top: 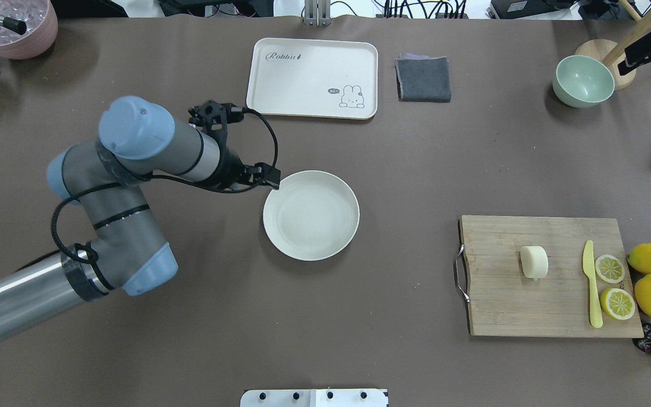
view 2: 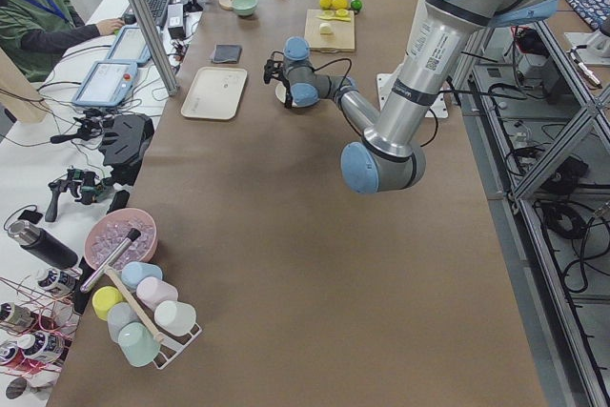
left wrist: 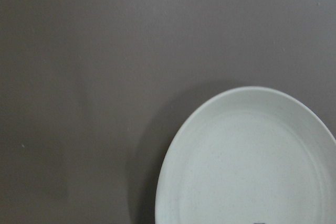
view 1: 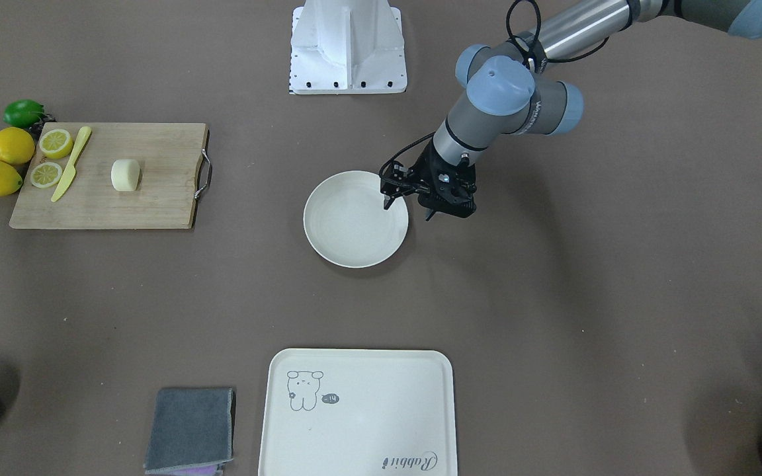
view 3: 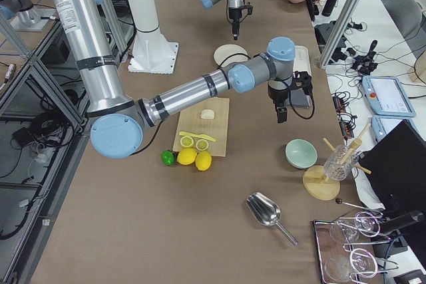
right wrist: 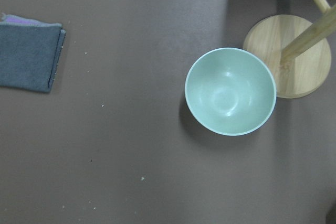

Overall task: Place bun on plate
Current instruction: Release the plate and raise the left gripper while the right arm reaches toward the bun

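**A:** Where's the bun [top: 533, 262]?

**B:** It sits alone mid-board [top: 500, 305], well apart from the left claw [view 1: 409, 206]. From that claw it lies past the plate [top: 314, 217], off toward the robot's right. The knife [top: 590, 282] and lemon slices [top: 610, 268] lie beyond it, farther from the claw again.

**A:** How will it handle?

**B:** I'd guess it is light and somewhat soft. The skin looks smooth and matte, so it is probably not very slippery. A hard pinch could dent it, so a gentle squeeze seems wise.

**A:** Where should it be gripped?

**B:** It looks like a short drum with one flat face showing, so my choice would be across the two flat faces, low and centred. The rounded side might roll out of the fingers.

**A:** What are the claws doing?

**B:** The left claw hangs spread and empty at the plate's rim, one finger over the dish and one outside it. The right claw [view 3: 281, 112] hovers above the table near the bowl [right wrist: 230, 91], and the bun is nearer to it than to the left one. It is spread too.

**A:** And the plate?

**B:** It holds nothing; the bun is not yet on it.
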Controlling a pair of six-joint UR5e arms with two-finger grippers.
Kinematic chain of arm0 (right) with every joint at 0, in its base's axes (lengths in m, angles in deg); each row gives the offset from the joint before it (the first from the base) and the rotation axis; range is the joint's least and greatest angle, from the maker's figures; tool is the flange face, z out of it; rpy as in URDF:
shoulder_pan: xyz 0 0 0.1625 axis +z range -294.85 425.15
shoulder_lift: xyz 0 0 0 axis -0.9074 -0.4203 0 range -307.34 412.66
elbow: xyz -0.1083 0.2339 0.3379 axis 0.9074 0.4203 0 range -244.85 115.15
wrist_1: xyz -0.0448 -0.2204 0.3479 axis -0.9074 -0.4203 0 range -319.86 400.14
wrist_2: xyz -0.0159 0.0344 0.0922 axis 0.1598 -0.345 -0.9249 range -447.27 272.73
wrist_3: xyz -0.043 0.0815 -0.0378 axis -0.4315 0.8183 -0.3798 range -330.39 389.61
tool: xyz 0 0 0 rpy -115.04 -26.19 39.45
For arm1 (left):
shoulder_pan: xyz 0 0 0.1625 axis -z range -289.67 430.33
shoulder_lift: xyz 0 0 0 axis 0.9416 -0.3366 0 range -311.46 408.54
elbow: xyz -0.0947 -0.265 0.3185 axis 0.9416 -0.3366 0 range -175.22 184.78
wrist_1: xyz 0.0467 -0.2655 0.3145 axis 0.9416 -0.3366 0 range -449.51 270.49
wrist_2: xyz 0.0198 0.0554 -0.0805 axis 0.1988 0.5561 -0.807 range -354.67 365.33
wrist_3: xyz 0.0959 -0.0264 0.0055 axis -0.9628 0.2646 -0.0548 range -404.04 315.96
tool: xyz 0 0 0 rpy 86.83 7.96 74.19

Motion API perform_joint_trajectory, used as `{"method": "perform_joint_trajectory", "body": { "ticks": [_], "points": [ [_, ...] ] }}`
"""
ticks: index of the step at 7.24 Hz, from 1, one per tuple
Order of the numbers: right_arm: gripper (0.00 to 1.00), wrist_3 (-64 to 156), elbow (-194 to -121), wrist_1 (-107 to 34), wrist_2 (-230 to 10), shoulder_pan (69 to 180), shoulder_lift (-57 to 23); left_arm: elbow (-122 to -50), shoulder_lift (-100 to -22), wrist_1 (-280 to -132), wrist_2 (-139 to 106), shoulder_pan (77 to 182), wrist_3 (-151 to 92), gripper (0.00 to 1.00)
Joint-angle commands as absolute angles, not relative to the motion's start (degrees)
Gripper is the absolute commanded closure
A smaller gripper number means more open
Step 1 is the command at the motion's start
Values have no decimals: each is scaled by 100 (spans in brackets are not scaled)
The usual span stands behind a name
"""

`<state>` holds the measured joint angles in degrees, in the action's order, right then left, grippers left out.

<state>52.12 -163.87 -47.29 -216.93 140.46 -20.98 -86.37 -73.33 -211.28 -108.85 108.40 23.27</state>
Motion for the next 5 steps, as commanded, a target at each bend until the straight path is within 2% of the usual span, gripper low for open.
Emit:
{"method": "perform_joint_trajectory", "body": {
  "ticks": [1, 3, 5],
  "points": [
    [0, 5220, -16460, -4731, -21691, 13479, -2073, -8671, -7310, -21124, -10928, 11749, 2293, 3],
    [0, 6118, -16495, -4740, -21569, 13099, -2151, -8662, -7040, -21106, -10902, 12182, 1480, 3],
    [0, 6275, -16977, -4740, -21726, 12722, -2675, -8758, -6846, -21115, -10867, 12324, 1431, 3]
  ]
}}
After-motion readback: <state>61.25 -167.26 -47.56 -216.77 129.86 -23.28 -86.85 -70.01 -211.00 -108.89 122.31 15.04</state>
